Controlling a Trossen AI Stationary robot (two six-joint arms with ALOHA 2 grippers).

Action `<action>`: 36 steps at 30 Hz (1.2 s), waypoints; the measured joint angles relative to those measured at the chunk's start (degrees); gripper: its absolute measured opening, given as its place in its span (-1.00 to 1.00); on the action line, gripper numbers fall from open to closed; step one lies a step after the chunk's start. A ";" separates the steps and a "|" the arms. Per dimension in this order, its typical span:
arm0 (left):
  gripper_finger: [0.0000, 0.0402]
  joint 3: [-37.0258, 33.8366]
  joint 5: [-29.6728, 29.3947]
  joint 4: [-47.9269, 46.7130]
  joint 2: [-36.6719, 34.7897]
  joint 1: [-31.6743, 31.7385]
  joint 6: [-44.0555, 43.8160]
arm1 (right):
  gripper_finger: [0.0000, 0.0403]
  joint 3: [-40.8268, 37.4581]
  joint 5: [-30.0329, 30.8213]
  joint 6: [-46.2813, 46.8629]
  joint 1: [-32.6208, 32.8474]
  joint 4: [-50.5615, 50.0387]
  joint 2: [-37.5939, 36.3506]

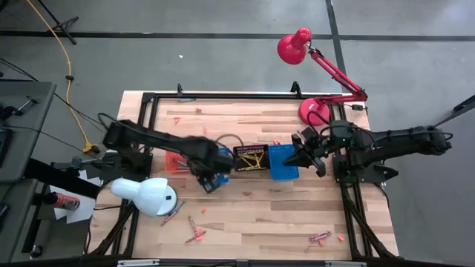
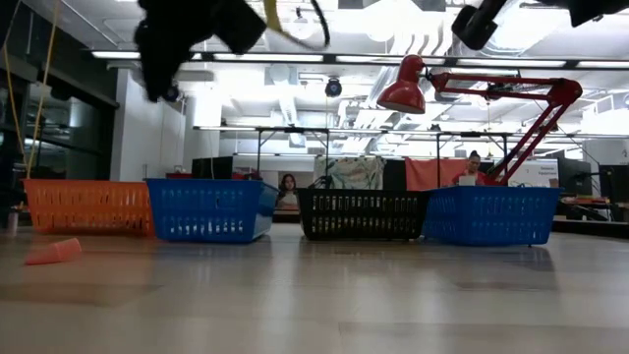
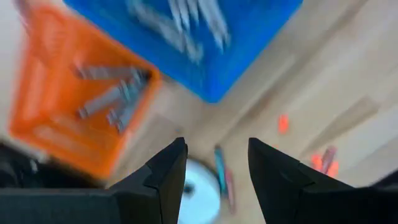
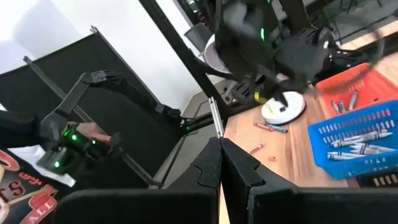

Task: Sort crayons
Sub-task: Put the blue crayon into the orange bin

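**Moving on to the loose crayons**

Working over a wooden tabletop (image 1: 252, 215) with a row of baskets mid-table: orange basket (image 1: 176, 161), blue basket (image 1: 223, 159), black basket (image 1: 251, 158), second blue basket (image 1: 283, 162). Hovering above the left blue basket, left pincer (image 3: 214, 165) open and empty. Waiting by the right blue basket, right pincer (image 4: 221, 165) pressed closed, holding nothing visible. Lying scattered near the front edge, loose crayons (image 1: 194, 236), others (image 1: 320, 237) farther right. Probably best descending straight onto one stick, aligning across it. Leaving open room in front; minding the white lamp (image 1: 145, 196) alongside.
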 joint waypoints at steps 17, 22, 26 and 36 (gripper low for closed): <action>-0.21 -1.19 8.42 5.47 11.54 -13.86 -2.64 | -1.00 0.00 13.52 -2.12 6.25 -5.57 0.04; -0.21 -8.55 8.42 6.85 11.60 -12.77 -2.45 | -1.00 0.00 13.89 -1.82 6.25 -5.55 0.04; -0.21 -16.01 9.81 9.02 7.52 -11.39 -5.90 | -1.00 0.00 13.89 -1.24 6.25 -5.56 0.04; -0.21 -28.82 11.78 22.48 1.17 -10.83 -18.11 | -1.00 0.00 15.23 -1.49 6.25 -5.59 0.04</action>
